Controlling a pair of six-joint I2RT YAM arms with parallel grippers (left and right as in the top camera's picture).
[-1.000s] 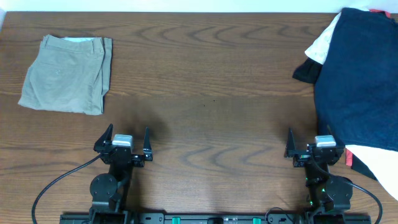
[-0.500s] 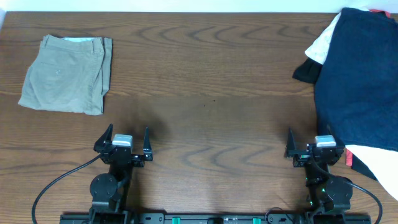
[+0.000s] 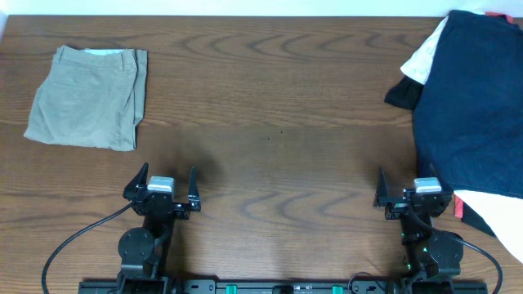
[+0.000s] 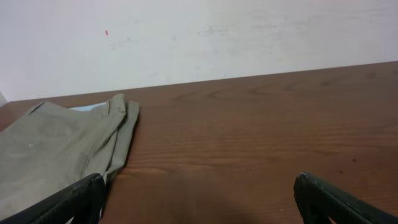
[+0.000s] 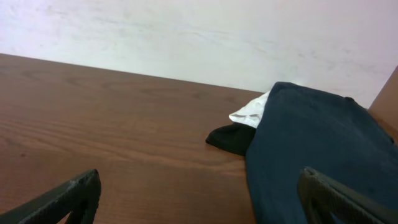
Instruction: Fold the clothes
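Navy trousers point(image 3: 470, 106) are lying heaped along the right edge of the overhead frame on the counter point(image 3: 278, 106), and folded khaki trousers point(image 3: 86, 98) are sitting at upper left. At the bottom, my left pincer point(image 3: 165, 181) and right pincer point(image 3: 415, 189) are both gaping wide, gripping nothing.

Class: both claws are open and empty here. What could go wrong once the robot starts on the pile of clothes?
1. The navy garment lies over a white piece and a black piece; the right claw may pinch several layers and drag them all together.
2. The navy garment runs past the overhead view's right edge, so a pull might snag unseen cloth.
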